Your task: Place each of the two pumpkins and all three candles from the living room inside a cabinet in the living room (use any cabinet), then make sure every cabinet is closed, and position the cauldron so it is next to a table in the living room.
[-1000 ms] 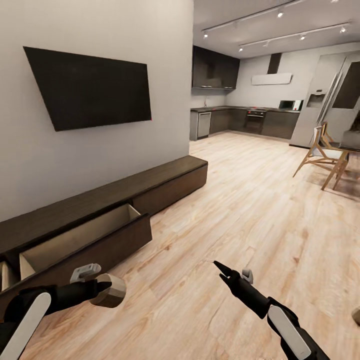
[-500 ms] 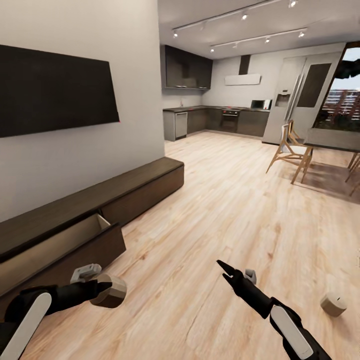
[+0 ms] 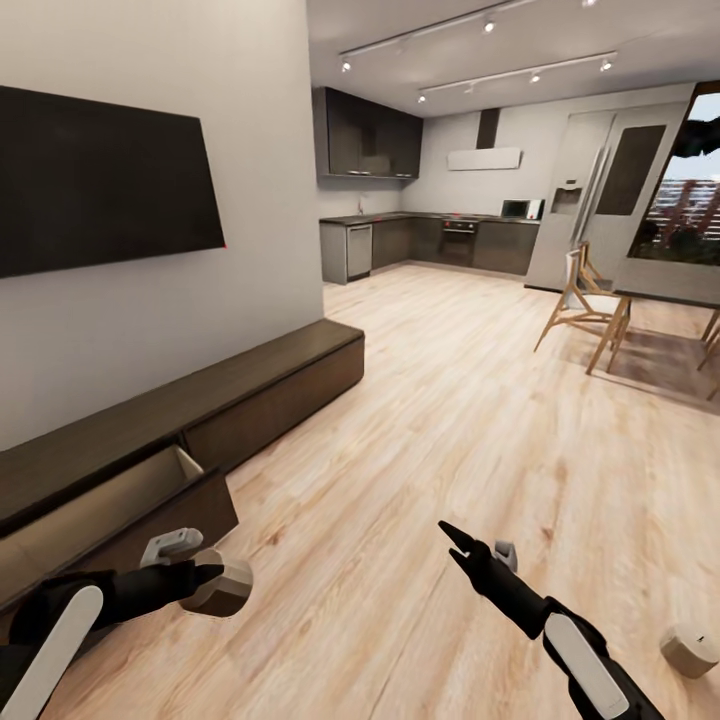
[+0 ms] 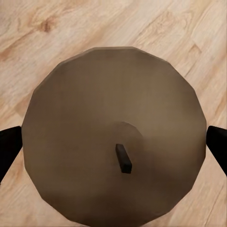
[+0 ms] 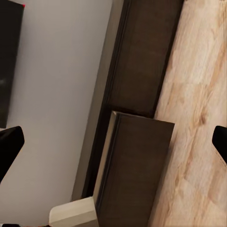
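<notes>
My left gripper (image 3: 214, 584) is shut on a beige candle (image 3: 233, 592) low over the floor; in the left wrist view the candle (image 4: 113, 109) shows its dark wick, with a finger (image 4: 7, 151) at each side. My right gripper (image 3: 455, 537) hangs open with nothing between its fingers. Another candle (image 3: 690, 648) stands on the floor at the far right. The long dark-brown cabinet (image 3: 260, 385) runs along the left wall, one drawer (image 3: 135, 492) pulled out, its front (image 5: 137, 165) also in the right wrist view. The pumpkins and the cauldron are out of view.
A black TV (image 3: 100, 180) hangs on the wall above the cabinet. Light wood floor (image 3: 440, 420) stretches toward the kitchen at the back. Wooden chairs (image 3: 585, 305) and a dining table stand at the right.
The camera has turned right, sliding the cabinet and TV leftward. The floor candle has come fully into view at the right. Both arms hold the same pose, the left still gripping its candle.
</notes>
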Motion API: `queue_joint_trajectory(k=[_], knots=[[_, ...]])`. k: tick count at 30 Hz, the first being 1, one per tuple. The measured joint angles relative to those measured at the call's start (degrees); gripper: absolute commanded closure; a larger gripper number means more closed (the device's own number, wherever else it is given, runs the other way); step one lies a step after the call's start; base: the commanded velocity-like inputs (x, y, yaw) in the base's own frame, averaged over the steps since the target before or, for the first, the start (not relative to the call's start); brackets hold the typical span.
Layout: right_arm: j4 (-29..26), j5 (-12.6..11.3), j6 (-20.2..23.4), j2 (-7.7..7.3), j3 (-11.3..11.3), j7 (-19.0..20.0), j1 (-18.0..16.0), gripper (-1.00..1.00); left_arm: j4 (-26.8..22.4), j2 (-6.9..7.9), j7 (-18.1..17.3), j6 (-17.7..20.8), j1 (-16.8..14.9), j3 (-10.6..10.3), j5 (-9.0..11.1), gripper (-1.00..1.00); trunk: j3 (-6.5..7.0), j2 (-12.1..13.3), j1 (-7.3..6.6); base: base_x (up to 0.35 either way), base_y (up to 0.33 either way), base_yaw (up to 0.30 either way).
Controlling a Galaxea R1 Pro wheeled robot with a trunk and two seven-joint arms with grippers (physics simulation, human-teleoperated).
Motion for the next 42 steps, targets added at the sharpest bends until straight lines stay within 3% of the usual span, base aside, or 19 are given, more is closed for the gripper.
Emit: queue_joint_trajectory(k=[7,22,42], knots=[[0.7,0.0,0.0,0.06,-0.4,0.0,0.0,-1.00,0.0,0.00,0.0,0.0,0.0,0.0,0.1,1.00,0.00,0.0,0.02,0.231,-0.048,0.000],[0.8,0.0,0.0,-0.02,-0.5,0.0,0.0,-1.00,0.0,0.00,0.0,0.0,0.0,0.0,0.2,1.00,0.00,0.0,0.03,0.011,-0.003,-0.006],[0.7,0.0,0.0,-0.03,-0.5,0.0,0.0,-1.00,0.0,-0.01,0.0,0.0,0.0,-0.1,-0.1,1.00,0.60,0.0,0.01,0.206,-0.209,-0.250]])
